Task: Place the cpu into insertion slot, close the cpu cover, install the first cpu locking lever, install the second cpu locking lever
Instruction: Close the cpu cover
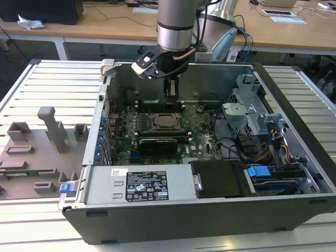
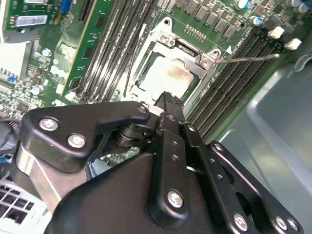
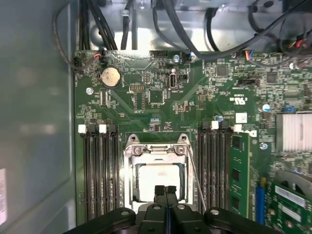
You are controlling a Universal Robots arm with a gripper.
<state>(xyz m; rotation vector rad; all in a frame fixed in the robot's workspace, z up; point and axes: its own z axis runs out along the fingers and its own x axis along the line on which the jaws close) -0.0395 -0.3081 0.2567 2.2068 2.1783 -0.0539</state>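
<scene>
The cpu (image 3: 158, 179) lies flat in the insertion slot (image 3: 127, 183) on the green board, its pale metal top showing; it also shows in the second wrist view (image 2: 168, 78). The silver cpu cover (image 3: 156, 149) lies down around it as a frame. One thin locking lever (image 2: 248, 58) sticks out sideways over the memory slots; in the first wrist view this lever (image 3: 196, 180) runs slanted beside the socket. My gripper (image 3: 166, 191) hovers just above the socket's edge, shut, with nothing between the fingers. In the exterior view the gripper (image 1: 173, 98) hangs over the socket (image 1: 166, 122).
Long black memory slots (image 3: 97, 175) flank the socket on both sides. The grey case wall (image 3: 34, 122) stands close by. Cable bundles (image 3: 175, 29) run past the board's edge. A power supply (image 1: 139, 185) and drive cage (image 1: 257, 126) fill the case's other parts.
</scene>
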